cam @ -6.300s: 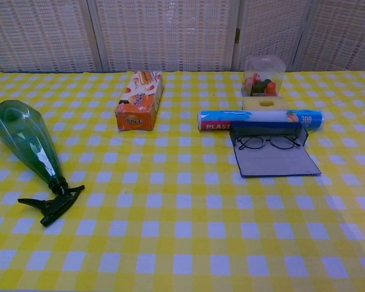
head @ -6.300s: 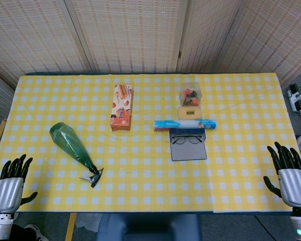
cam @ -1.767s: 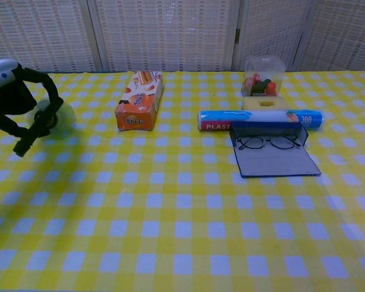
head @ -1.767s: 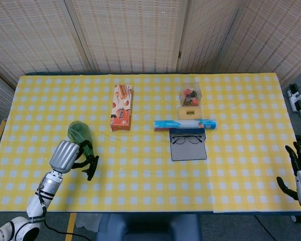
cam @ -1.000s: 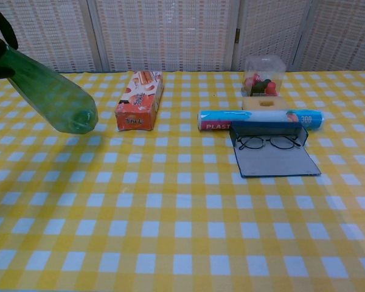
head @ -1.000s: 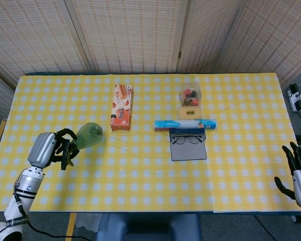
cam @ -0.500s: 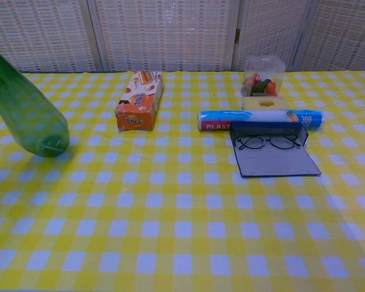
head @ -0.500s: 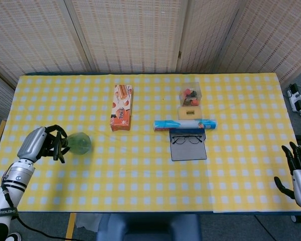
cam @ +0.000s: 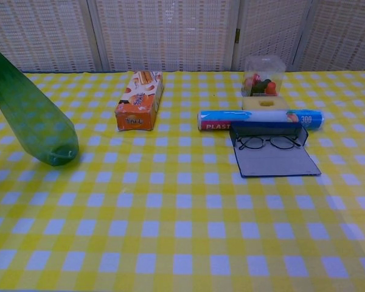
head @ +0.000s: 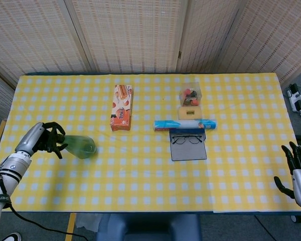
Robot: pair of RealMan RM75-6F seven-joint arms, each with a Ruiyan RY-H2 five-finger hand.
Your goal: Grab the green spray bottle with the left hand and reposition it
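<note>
**Bottle in the left hand, set-down not yet finished**

From where I stand, the grab looks done. At the table's nine o'clock edge the left hand [head: 46, 138] has its dark fingers wrapped around the narrow neck end of the bottle [head: 79, 146], whose wide base points toward three o'clock. In the chest view the bottle [cam: 33, 115] leans, neck high toward eleven o'clock, base low near the cloth [head: 140, 181]. Whether the base touches the cloth or hangs just above it, I cannot tell. What remains, I judge, is settling the bottle at its new spot and letting go.

Toward the middle, at twelve o'clock, lies the snack box [head: 121, 107], well apart from the bottle. Further right sit the clear tub [head: 190, 95], the blue roll [head: 185, 124] and the glasses [head: 186, 139] on their dark case.

At the four o'clock corner the right hand [head: 297, 170] rests off the table edge, fingers spread, holding nothing.

Hidden: the spray head is buried in the left hand's fingers, and the chest view cuts that hand and the bottle's neck off at its left edge. The right hand is partly cropped.
</note>
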